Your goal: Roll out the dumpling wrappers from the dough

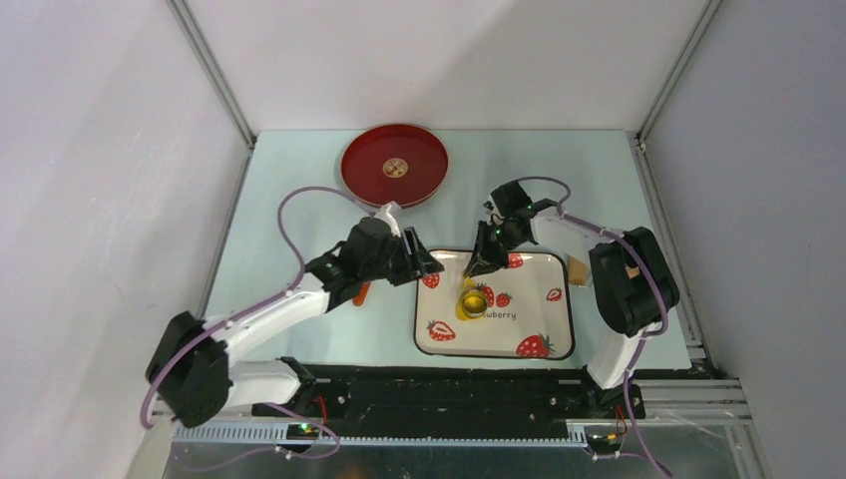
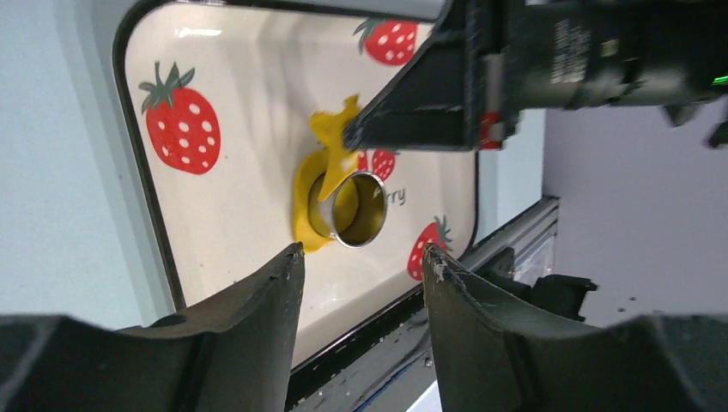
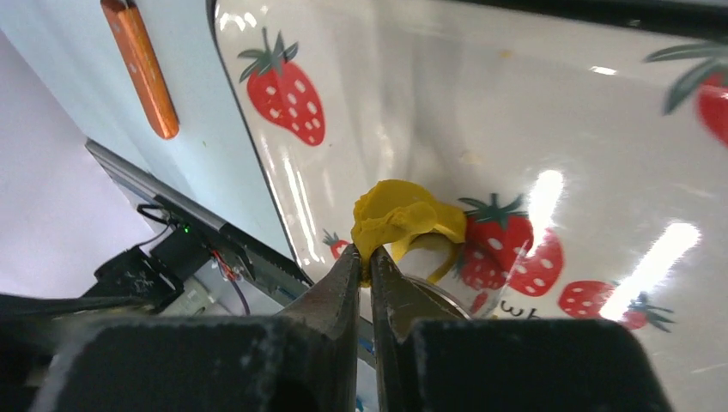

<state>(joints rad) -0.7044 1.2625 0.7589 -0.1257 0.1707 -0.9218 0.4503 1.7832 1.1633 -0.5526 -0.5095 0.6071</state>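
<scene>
The yellow dough (image 1: pixel 465 299) lies as a thin irregular patch on the strawberry tray (image 1: pixel 539 299), around a metal ring cutter (image 1: pixel 475 301). My right gripper (image 1: pixel 470 273) is shut on a torn edge of the dough (image 3: pixel 403 216) and holds it lifted off the tray above the cutter (image 3: pixel 446 296). The left wrist view shows the lifted strip (image 2: pixel 330 142) and yellow inside the ring (image 2: pixel 356 210). My left gripper (image 1: pixel 431 267) is open and empty, hovering at the tray's left edge (image 2: pixel 362 251). No separate round wrapper shows.
A red round plate (image 1: pixel 394 165) with a small wooden disc stands at the back. An orange-handled tool (image 1: pixel 361 292) lies left of the tray under my left arm, also in the right wrist view (image 3: pixel 142 69). A small brown piece (image 1: pixel 577 269) lies right of the tray.
</scene>
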